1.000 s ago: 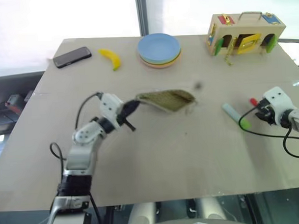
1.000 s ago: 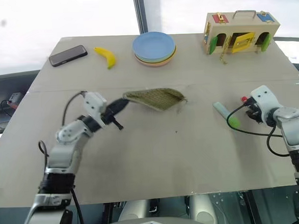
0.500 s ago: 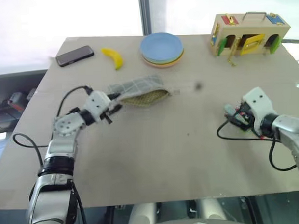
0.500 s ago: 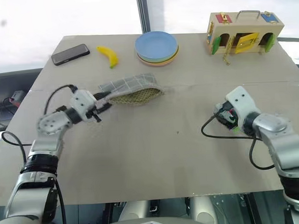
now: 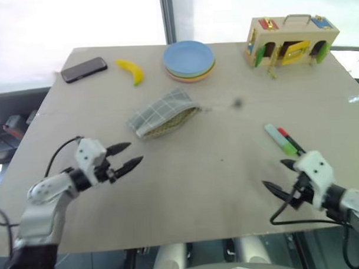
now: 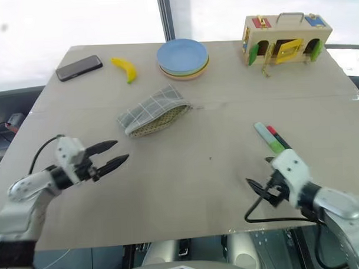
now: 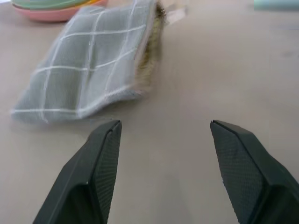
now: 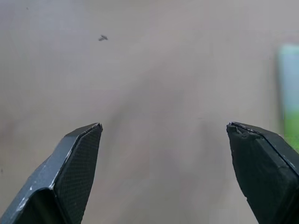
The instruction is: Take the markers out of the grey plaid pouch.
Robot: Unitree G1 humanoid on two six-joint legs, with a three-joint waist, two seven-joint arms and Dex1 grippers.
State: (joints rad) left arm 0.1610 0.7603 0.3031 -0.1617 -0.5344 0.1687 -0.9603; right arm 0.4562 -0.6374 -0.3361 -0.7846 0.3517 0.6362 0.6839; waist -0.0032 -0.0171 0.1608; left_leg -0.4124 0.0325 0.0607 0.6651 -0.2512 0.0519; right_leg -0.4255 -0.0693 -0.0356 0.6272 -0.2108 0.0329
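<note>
Green and red markers (image 5: pixel 282 139) are lying out on the desk (image 5: pixel 216 168).
We are holding both jaws open and empty; grey plaid pouch (image 5: pixel 162 113) is lying beyond left gripper (image 5: pixel 126 157), markers just beyond right gripper (image 5: pixel 279 179).

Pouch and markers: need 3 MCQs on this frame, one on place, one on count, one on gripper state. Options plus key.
1. Where do the markers lie?
A. inside the pouch
B. on the table, on the robot's right side
C. on the plates

2. How many markers are out on the table?
A. one
B. two
C. four

3. What state is the left gripper in?
A. open, holding nothing
B. shut on the pouch
C. shut on a marker

Key:
1 B: both lie side by side on the bare table, apart from the grey plaid pouch.
2 B: one light green, one red.
3 A: its fingers stand apart, short of the pouch.
</note>
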